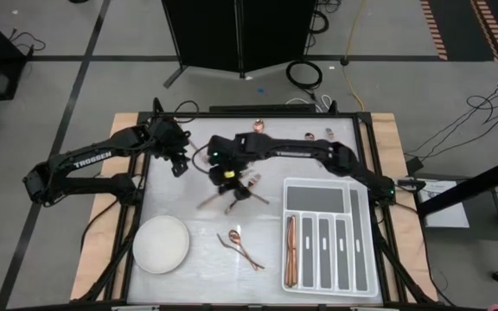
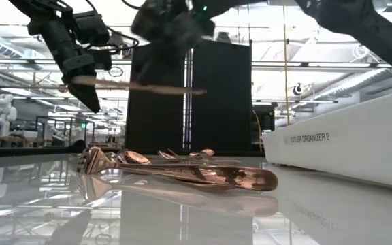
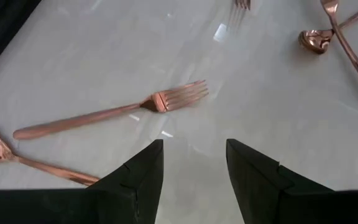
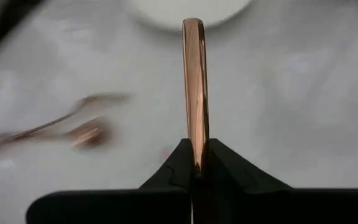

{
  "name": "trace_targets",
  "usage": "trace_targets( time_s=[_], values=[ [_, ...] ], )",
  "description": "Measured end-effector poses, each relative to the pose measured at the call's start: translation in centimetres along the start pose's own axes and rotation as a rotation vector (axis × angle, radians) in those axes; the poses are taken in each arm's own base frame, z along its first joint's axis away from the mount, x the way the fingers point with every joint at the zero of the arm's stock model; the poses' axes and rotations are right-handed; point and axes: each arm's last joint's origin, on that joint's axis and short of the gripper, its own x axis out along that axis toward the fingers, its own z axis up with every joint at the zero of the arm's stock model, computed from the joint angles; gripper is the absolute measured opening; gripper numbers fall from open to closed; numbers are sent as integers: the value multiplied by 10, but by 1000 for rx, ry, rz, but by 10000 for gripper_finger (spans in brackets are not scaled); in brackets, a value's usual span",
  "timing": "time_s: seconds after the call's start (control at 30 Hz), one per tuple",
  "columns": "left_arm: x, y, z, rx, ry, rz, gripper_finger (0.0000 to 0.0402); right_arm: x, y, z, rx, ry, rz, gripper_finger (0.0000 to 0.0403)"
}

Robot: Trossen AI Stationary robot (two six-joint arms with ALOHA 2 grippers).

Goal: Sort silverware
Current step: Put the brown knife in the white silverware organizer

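The right gripper (image 4: 194, 163) pinches one copper piece (image 4: 194, 81) by its end. Carry it level toward the grey tray (image 1: 363, 246) at four o'clock. The left gripper (image 3: 194, 171) waits agape

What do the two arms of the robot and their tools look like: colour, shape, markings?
Both arms are dark, nearly black, built of jointed tubular segments. The left arm carries white "TROSSEN" lettering; the right arm has white lettering too small to read, and a green light near its wrist. Each tool, left tool and right tool, ends in two black wedge-shaped fingers.

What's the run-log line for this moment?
right gripper: shut on utensil, lifted | left gripper: open, above fork | tray: few pieces in
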Motion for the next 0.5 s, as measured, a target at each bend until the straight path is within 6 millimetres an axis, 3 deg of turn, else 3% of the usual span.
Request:
trace_targets(
  time_s=[0.17,0.4,0.5],
  values=[
    [0,0,3,25,-35,4,173,-19,40,-1,68,99,221,21],
    [0,1,6,21,-61,7,173,-17,120,20,88,242,395,21],
    [0,1,6,10,-62,7,173,-10,158,24,94,314,395,21]
  ],
)
